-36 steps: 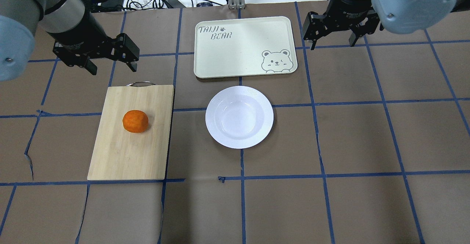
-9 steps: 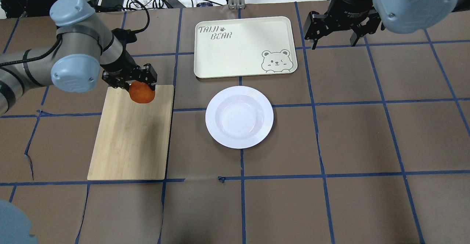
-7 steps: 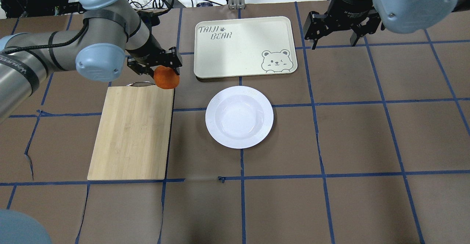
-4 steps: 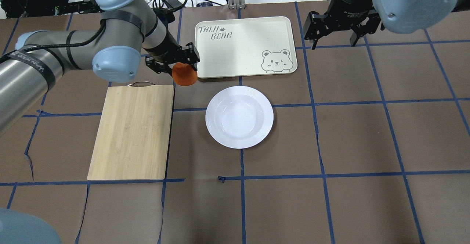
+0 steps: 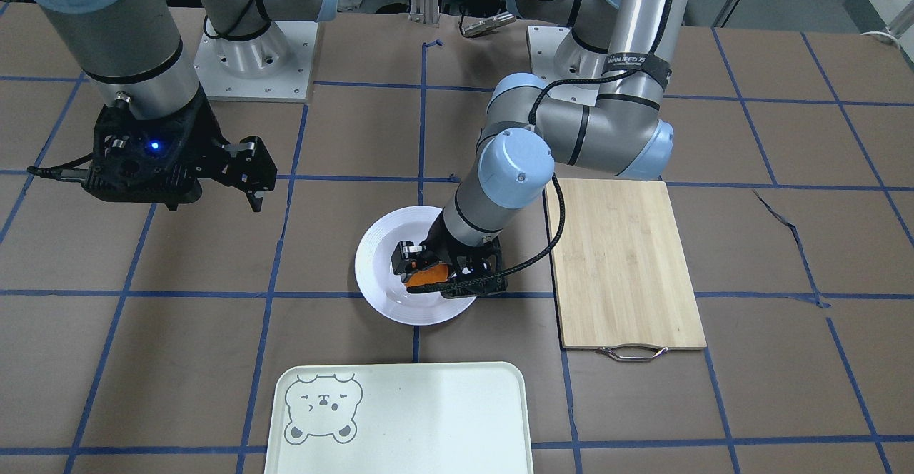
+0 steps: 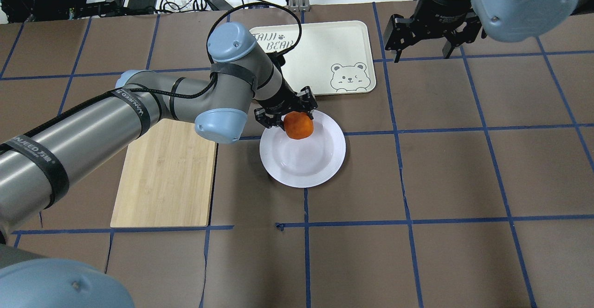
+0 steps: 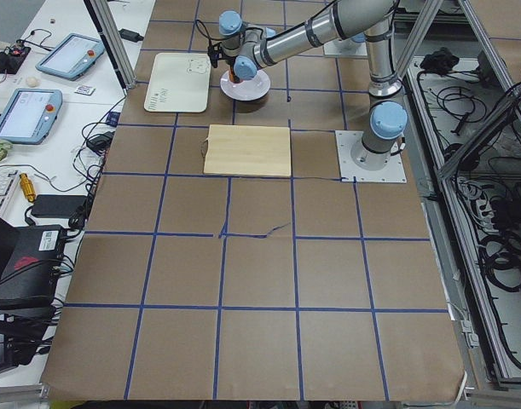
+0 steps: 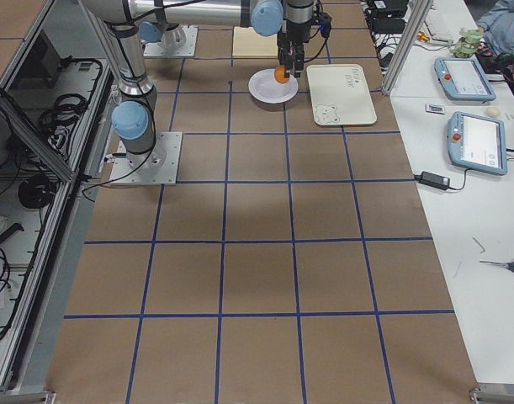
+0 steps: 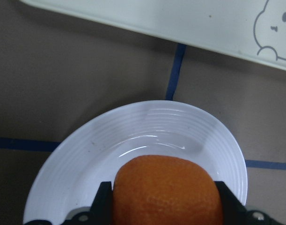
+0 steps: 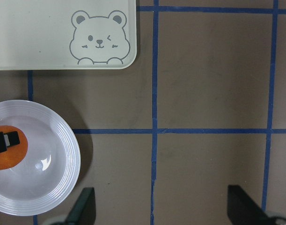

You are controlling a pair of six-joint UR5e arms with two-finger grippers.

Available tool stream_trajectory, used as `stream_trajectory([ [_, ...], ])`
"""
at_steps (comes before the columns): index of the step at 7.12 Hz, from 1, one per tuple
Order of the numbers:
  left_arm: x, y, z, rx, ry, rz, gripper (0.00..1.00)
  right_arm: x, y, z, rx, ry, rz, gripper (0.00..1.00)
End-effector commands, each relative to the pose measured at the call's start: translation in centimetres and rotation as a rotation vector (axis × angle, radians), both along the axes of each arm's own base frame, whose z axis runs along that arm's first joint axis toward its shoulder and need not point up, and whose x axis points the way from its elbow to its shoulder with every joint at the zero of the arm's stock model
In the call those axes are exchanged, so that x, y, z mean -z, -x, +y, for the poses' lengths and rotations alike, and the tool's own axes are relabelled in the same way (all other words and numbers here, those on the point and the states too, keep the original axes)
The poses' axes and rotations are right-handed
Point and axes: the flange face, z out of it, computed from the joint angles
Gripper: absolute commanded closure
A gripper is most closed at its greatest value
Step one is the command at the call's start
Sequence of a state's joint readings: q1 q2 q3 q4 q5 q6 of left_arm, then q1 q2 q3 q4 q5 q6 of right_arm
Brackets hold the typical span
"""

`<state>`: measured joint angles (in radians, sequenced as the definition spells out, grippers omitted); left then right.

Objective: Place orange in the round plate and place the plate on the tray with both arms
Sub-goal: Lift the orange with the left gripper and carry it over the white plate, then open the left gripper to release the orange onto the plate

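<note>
orange (image 6: 298,126): clamped in the left tool (image 6: 291,117), low over the hollow of the plate (image 6: 325,164), on its tray side; contact with the plate unclear.
left tool: closed on the orange, angled down.
plate: flat on the desk (image 6: 464,182), mid-desk, just short of the tray (image 6: 334,43).
tray: toward the desk's far edge, bear corner nearest the right tool (image 6: 421,53).
right tool: fingers spread, empty, raised beside the tray.
cutting board (image 6: 162,178): flat, toward the desk's left end.

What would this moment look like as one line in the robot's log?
step: placing orange in round plate | left gripper: shut on orange, over plate | right gripper: open, beside tray | plate not yet on tray
</note>
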<state>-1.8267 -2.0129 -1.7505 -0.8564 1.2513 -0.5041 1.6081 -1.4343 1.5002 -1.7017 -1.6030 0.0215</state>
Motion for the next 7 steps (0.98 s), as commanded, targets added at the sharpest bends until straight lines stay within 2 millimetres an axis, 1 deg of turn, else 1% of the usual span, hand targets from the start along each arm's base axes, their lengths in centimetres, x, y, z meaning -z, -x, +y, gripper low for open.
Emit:
stream_trajectory([
  [1,-0.4,0.2,0.0,0.008,-0.003,0.009,0.0,0.1,0.3,0.0,0.005,-0.004,0.0,0.0],
  [2,-2.0,-0.6,-0.3,0.021,0.031,-0.008,0.0,0.0,0.3,0.0,0.005,-0.002,0.0,0.0],
  [3,-3.4,-3.5,-1.6,-0.009,0.044,-0.108,0.0,0.1,0.4,-0.1,0.007,-0.004,0.0,0.0],
  [4,-6.3,-6.4,-3.1,0.005,0.047,-0.127,0.0,0.1,0.4,-0.1,0.007,-0.004,0.0,0.0],
  [5,-10.2,-10.7,-4.6,-0.004,0.052,-0.154,0.0,0.2,0.5,-0.2,0.01,-0.004,-0.001,0.0],
  [6,-13.9,-15.7,-4.9,-0.019,-0.005,-0.18,0.0,0.5,0.6,-0.4,0.015,-0.012,-0.032,0.0],
  [7,-16.9,-19.7,-4.4,0.081,0.003,-0.237,0.0,1.5,0.0,-0.4,0.025,-0.03,-0.117,0.0],
])
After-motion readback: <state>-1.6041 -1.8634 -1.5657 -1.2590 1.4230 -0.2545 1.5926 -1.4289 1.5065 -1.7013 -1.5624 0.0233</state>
